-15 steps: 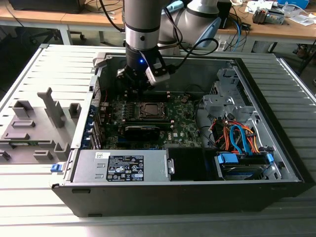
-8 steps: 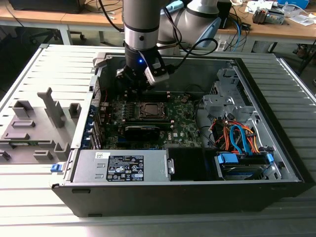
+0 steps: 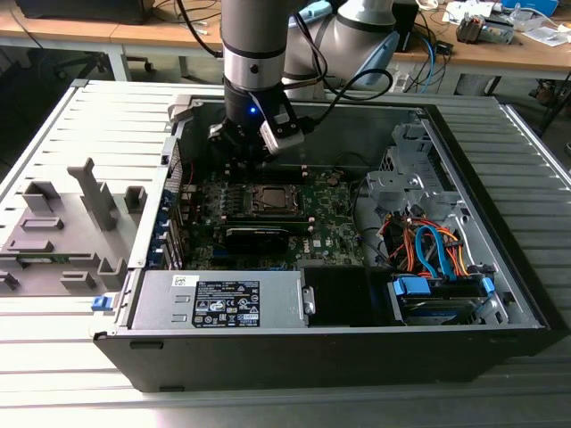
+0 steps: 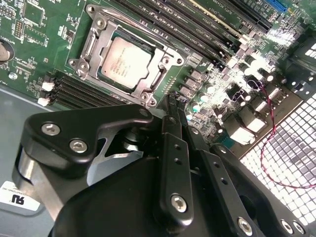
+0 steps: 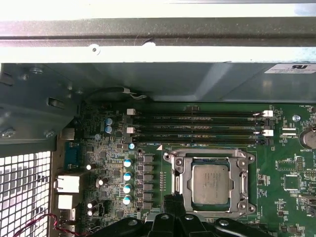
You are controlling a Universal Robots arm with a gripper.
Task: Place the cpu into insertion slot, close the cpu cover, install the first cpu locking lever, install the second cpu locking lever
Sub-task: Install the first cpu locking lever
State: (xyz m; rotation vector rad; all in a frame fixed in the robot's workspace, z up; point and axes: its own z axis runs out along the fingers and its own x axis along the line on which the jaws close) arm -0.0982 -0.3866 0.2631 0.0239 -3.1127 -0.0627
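The cpu [image 4: 124, 61] [image 5: 210, 183] lies flat in the insertion slot [image 4: 106, 11] [image 5: 207, 152], silver face up. The cpu cover [image 4: 98, 47] [image 5: 183, 182] lies down around the chip, which shows through its window. On the motherboard in the exterior view, the slot [image 3: 272, 198] sits in the middle of the open computer case. My gripper [image 3: 239, 159] [image 4: 171, 101] [image 5: 170, 200] hangs just off one side of the socket, above the board. Its fingers are shut together with nothing between them. The locking levers lie down along the sides of the socket.
Black memory slots [image 5: 197, 123] run along two opposite sides of the socket. Capacitors [image 5: 127, 180] and rear ports [image 5: 66, 185] sit off a third side. A power supply [image 3: 219, 299] and a drive bay with cables [image 3: 428, 254] fill the case front. A grey fixture [image 3: 62, 227] stands outside the case.
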